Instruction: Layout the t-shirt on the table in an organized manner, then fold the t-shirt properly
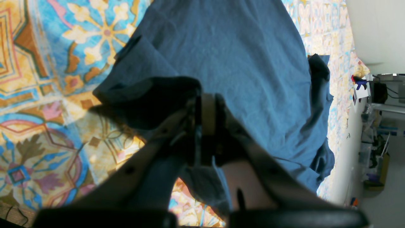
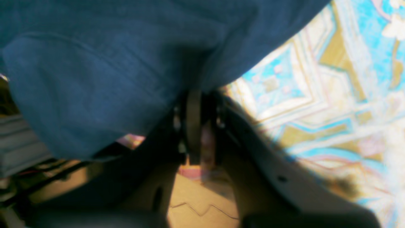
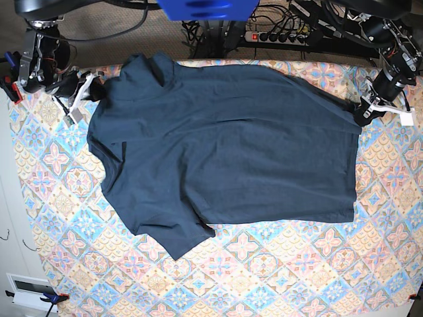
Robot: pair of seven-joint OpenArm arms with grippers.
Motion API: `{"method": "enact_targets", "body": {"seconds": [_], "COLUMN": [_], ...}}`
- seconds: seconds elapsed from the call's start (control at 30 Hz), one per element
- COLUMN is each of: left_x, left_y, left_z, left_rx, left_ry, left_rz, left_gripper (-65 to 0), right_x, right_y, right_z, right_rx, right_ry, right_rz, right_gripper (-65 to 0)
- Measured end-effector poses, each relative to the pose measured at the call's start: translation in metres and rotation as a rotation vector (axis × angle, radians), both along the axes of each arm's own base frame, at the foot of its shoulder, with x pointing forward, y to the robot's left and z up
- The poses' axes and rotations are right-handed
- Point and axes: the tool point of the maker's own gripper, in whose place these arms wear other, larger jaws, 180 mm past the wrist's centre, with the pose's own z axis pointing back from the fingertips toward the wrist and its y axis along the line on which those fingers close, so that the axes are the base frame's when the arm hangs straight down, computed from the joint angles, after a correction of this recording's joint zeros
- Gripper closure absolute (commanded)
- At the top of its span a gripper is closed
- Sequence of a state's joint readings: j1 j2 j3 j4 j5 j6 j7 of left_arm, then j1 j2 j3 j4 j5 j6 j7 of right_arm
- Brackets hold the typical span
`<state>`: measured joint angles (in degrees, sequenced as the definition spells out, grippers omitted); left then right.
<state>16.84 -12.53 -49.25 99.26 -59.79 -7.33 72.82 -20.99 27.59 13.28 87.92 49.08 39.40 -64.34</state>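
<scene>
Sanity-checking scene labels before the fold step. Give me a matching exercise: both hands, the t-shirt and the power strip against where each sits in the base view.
1. left hand
2. right hand
3. t-shirt
4. power strip

A. spread flat across the table
B. at the shirt's edge, base view's right
C. at the shirt's corner, base view's upper left
D. beyond the table's far edge, among cables

Pairs: 1-B, 2-C, 3-A, 4-D
</scene>
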Motion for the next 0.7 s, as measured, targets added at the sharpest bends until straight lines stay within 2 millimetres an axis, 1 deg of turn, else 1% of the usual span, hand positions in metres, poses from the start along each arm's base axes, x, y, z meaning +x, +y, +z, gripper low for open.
{"method": "enact_targets", "body": {"seconds": [0.07, 0.13, 0.23, 0.27, 0.47, 0.6, 0.63, 0.7], "left_x": [0.000, 0.000, 0.002, 0.003, 0.006, 0.009, 0.009, 0.010], "left_y": [0.000, 0.000, 0.000, 0.000, 0.003, 0.007, 0.007, 0.007], "left_z": [0.000, 0.000, 0.001, 0.002, 0.005, 0.008, 0.008, 0.009], "left_rx": [0.000, 0.001, 0.000, 0.001, 0.005, 0.016, 0.016, 0.016], "left_ry": [0.000, -0.001, -0.007, -0.011, -0.031, -0.058, -0.058, -0.060], "left_rz": [0.000, 0.001, 0.002, 0.003, 0.017, 0.041, 0.042, 0.042], "left_gripper": [0.0, 0.0, 0.0, 0.0, 0.0, 0.0, 0.0, 0.0], "right_x": [0.003, 0.008, 0.026, 0.028, 0.023, 0.025, 0.026, 0.035], "right_y": [0.004, -0.005, -0.017, -0.019, -0.017, -0.018, -0.017, -0.017], "right_z": [0.008, 0.018, 0.040, 0.043, 0.039, 0.040, 0.041, 0.044], "right_rx": [0.059, 0.044, 0.031, 0.030, 0.026, 0.026, 0.027, 0.021], "right_ry": [-0.027, -0.060, -0.148, -0.158, -0.140, -0.148, -0.149, -0.162], "right_rz": [-0.033, -0.053, -0.079, -0.083, -0.084, -0.085, -0.086, -0.081], "right_gripper": [-4.5, -4.5, -4.5, -4.5, -4.5, -4.5, -4.5, -4.5]}}
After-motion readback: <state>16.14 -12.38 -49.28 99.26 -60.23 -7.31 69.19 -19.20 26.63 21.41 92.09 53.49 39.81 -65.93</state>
